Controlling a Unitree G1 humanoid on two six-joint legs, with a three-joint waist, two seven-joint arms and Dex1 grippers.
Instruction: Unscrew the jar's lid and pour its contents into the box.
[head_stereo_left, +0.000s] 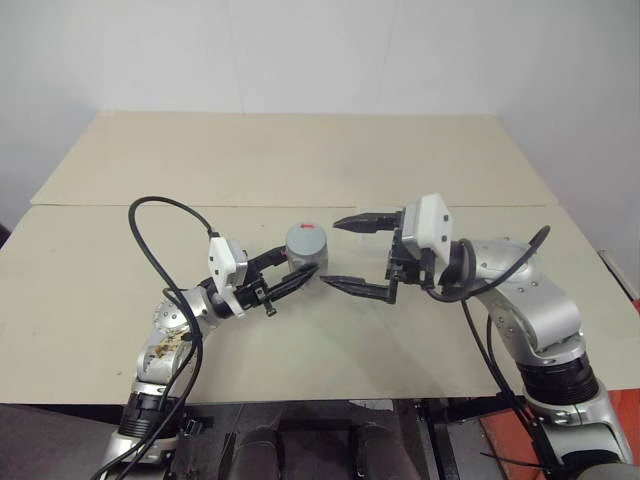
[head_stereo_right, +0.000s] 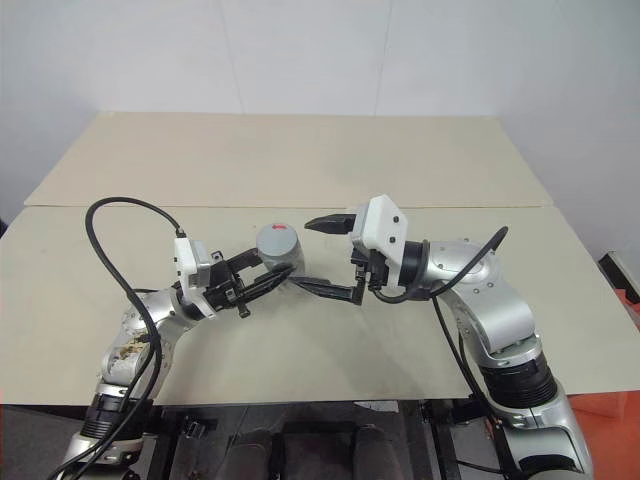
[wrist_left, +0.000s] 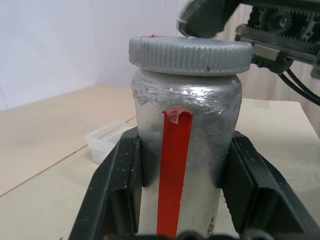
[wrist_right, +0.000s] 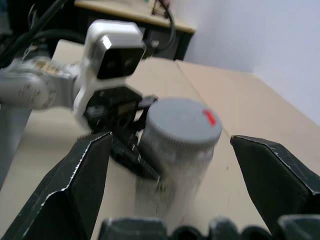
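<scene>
**Jar held upright in the left pincer, right pincer spread beside the lid**

Centre of the left eye view: the left pincer (head_stereo_left: 292, 274) is clamped on the jar (head_stereo_left: 305, 252), a silvery-grey cylinder held upright above the pale worktop (head_stereo_left: 300, 160). In the left wrist view the two black fingers (wrist_left: 117, 185) press against opposite sides of the jar body, with a red strip of label (wrist_left: 172, 175) running down the side that faces the camera. The lid (head_stereo_left: 306, 238), a grey ribbed disc with a small red mark on its top, sits on the jar's mouth.

Just right of centre, the right pincer (head_stereo_left: 352, 254) points toward the left of the frame with its fingers spread wide, one finger (head_stereo_left: 365, 222) level with the lid and the other (head_stereo_left: 355, 288) lower, near the jar's base. Neither finger touches the jar or lid; in the right wrist view the lid (wrist_right: 182, 122) stands between the two fingers, farther out than their tips.

The box (wrist_left: 104, 140), a shallow clear tray, lies on the worktop at the left middle of the left wrist view, beyond the jar. The contents cannot be seen through the closed jar.
</scene>
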